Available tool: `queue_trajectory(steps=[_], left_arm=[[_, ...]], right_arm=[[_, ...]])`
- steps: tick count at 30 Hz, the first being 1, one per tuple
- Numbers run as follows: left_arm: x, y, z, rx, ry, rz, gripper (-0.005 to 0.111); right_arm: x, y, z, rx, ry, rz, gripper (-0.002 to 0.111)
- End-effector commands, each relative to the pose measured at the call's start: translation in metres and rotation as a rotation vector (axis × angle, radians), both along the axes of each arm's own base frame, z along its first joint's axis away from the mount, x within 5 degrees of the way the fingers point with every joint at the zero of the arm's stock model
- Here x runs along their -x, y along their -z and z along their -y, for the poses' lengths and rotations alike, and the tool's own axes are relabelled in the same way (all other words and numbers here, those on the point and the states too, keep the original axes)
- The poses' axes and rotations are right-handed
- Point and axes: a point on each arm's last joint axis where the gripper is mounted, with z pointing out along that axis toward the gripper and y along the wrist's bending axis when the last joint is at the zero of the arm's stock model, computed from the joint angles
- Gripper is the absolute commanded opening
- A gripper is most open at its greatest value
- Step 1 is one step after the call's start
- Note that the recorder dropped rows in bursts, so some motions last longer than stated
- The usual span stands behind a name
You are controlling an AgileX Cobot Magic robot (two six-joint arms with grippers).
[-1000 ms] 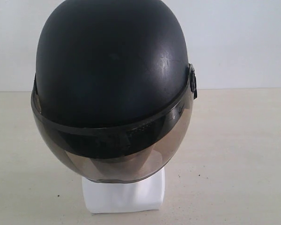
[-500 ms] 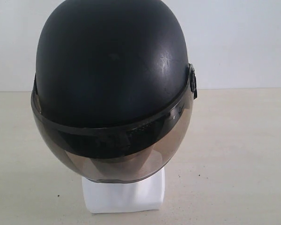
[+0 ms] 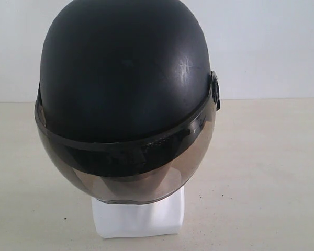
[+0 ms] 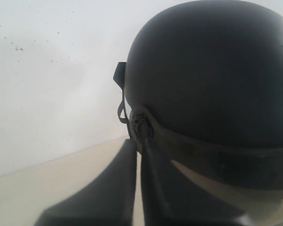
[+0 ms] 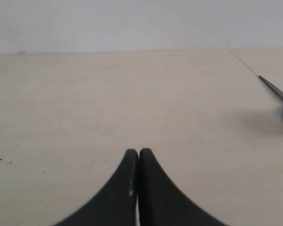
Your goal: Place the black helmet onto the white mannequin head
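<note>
Beige table (image 3: 261, 172) under white mannequin head (image 3: 138, 219)

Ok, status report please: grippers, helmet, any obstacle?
Left gripper shut, right gripper shut, both empty. Black helmet sits on white mannequin head. No obstacle seen.

The black helmet (image 3: 125, 73), round and matte, sits upright on the white mannequin head (image 3: 138, 219) and covers it down to the neck. Only the white squarish base shows beneath. The smoky see-through visor (image 3: 131, 180) is lowered over the face. The head stands on the table (image 3: 267, 172), well in from its far edge.
</note>
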Motion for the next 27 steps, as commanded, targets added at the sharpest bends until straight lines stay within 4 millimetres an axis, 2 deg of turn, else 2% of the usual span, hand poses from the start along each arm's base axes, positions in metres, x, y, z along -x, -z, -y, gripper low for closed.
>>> queue_trajectory(steps=[1,8,14,27], left_arm=[[0.0012,0.0005,0.0005,0.022,0.004,-0.003,0.005],[0.0012,0.0005,0.0005,0.022,0.004,-0.003,0.005],[0.0012,0.0005,0.0005,0.022,0.004,-0.003,0.005],[0.0012,0.0004,0.0005,0.020,0.004,-0.002,0.005]], right_arm=[[0.0004,-0.0004,-0.0002,0.001,0.000,0.003,0.000],[0.0006,0.0004,-0.0003,0.001,-0.003,-0.006,0.000],[0.0008,0.0004,-0.0043,0.014,-0.085,-0.005,0.000],[0.0008,0.0004,-0.0040,0.010,-0.077,-0.005,0.000]])
